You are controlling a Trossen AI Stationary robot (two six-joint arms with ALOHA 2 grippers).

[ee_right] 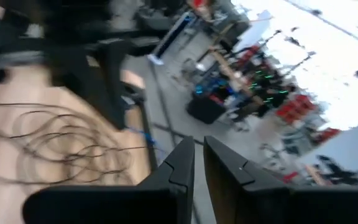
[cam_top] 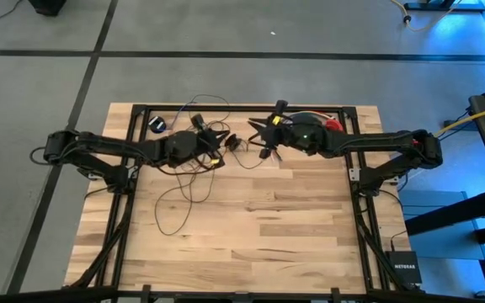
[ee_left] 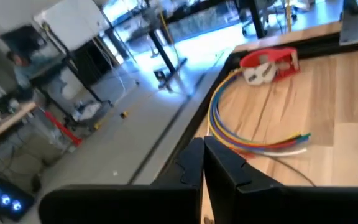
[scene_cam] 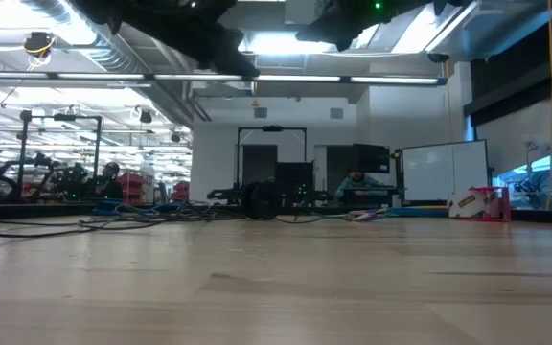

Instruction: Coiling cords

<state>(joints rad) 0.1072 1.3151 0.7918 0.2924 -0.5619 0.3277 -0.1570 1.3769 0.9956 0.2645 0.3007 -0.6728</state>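
The cords (cam_top: pixel 179 198) are thin dark wire lying in loose loops on the wooden table's left middle, and they also show in the right wrist view (ee_right: pixel 61 149). More strands run to the far edge, where a small round puck (cam_top: pixel 158 124) lies. My left gripper (cam_top: pixel 218 156) hovers shut above the loops' far right part, pointing toward the table's right. My right gripper (cam_top: pixel 258 140) faces it from the right, raised off the table. A narrow slit shows between its fingers (ee_right: pixel 199 155), with nothing seen in it. My left gripper (ee_left: pixel 202 163) is shut with its fingers level and pointing toward the table's right. Strands run close under it in the high view. I cannot tell whether any strand lies between its fingers.
A short bundle of multicoloured wires (ee_left: pixel 253 140) and a red and white holder (ee_left: pixel 267 65) lie at the table's far right, under my right arm (cam_top: pixel 331 124). The black frame rail (cam_top: pixel 234 108) runs along the far edge. Bare wood (cam_top: pixel 259 236) fills the near half.
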